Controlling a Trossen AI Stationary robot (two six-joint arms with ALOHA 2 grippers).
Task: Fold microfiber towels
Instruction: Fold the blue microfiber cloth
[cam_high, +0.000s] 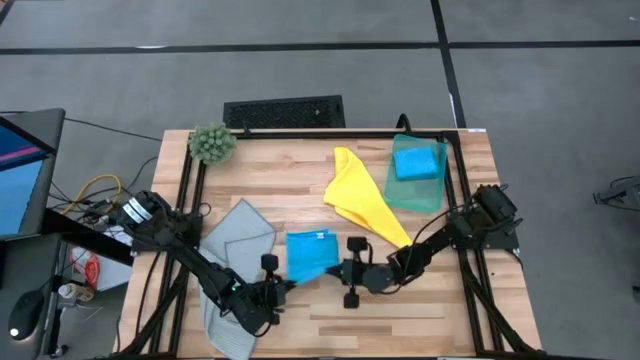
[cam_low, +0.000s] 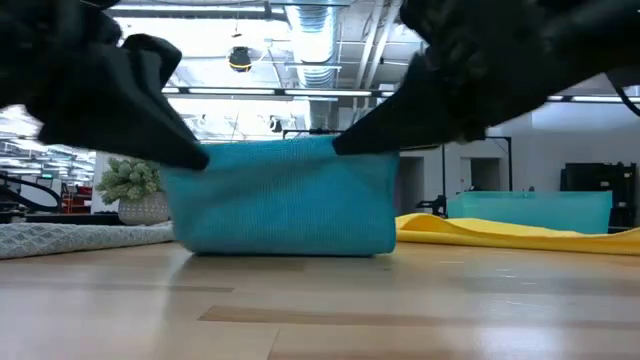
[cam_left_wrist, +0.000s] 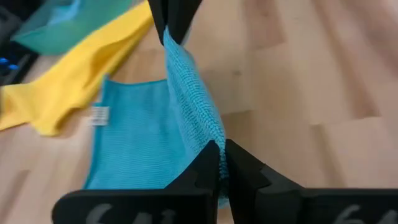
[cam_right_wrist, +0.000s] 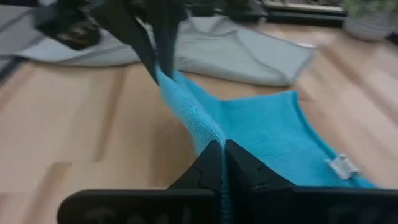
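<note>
— Where is the bright blue square microfiber towel (cam_high: 310, 254) found?

— It is seen near the front middle of the pale wooden slatted table (cam_high: 300, 180). Its near edge is lifted and stretched taut between the two grippers, while the far part is left lying on the wood. In the low view the raised edge (cam_low: 285, 195) is shown hanging like a short curtain down to the tabletop.

— How are the grippers set?

— The left gripper (cam_high: 278, 291) is clamped on the towel's near left corner, its dark fingers (cam_left_wrist: 214, 163) pressed together over the cloth. The right gripper (cam_high: 352, 272) is pinched on the near right corner in the same way, with the fabric caught between its fingertips (cam_right_wrist: 224, 163).

— What is laid around it?

— A larger pale grey cloth (cam_high: 232, 250) is spread just to the left, partly under the left arm. A crumpled yellow cloth (cam_high: 362, 198) is draped behind and to the right, its tip reaching toward the right arm. Farther back on the right, a teal green plastic bin is set, and a second bright blue cloth, folded small (cam_high: 418, 162), is rested in it.

— Are any containers seen?

— Two are made out: the teal green bin, and a small pot, visible in the low view, in which a fuzzy round green plant (cam_high: 212, 143) is held, at the far left corner.
</note>
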